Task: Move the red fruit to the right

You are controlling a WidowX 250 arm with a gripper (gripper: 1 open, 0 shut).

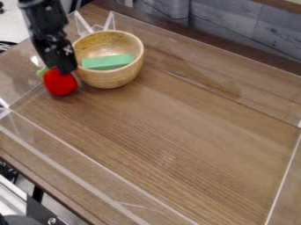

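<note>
The red fruit (60, 83) is sitting on the bench (177, 132) directly beneath the pincer (59, 67), whose fingers are standing spread and released over its top, gripping nothing. The wooden bowl (108, 58) (a flat green item (106, 61) is lying inside) is sitting just right of the pincer, so a low sweep rightward is likely risking a knock against it. A poor squeeze could send the round fruit rolling.
</note>
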